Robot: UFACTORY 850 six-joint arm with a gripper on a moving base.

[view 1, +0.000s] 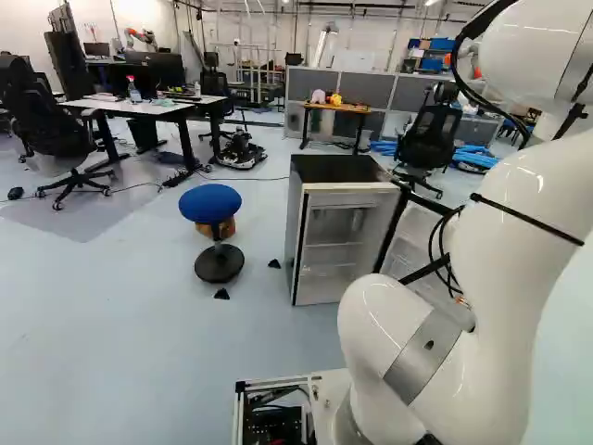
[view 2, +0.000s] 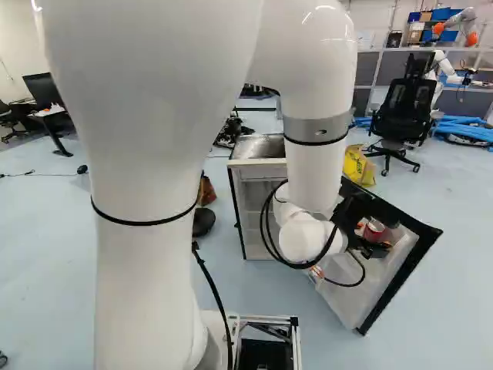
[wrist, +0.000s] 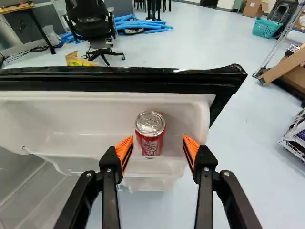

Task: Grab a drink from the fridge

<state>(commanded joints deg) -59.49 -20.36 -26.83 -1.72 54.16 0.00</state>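
Observation:
In the right base view my gripper (view 2: 373,247) is over the inner side of the open fridge door (view 2: 347,302), close to a red can (view 2: 375,229). In the wrist view the gripper (wrist: 158,141) stands open, its orange-padded fingers apart. The red can (wrist: 151,134) stands upright in the white door shelf (wrist: 71,119), ahead of the fingertips and in line with the gap between them; neither finger appears to touch it. The fridge body (view 1: 338,243) is at the middle of the left base view; the arm partly hides its door there.
A black door edge (wrist: 119,78) runs beyond the can. A blue stool (view 1: 211,202) is beside the fridge. Past the door stand an office chair (view 2: 402,112) and a yellow bag (view 2: 358,165). Another robot (view 2: 454,31) is at the far back.

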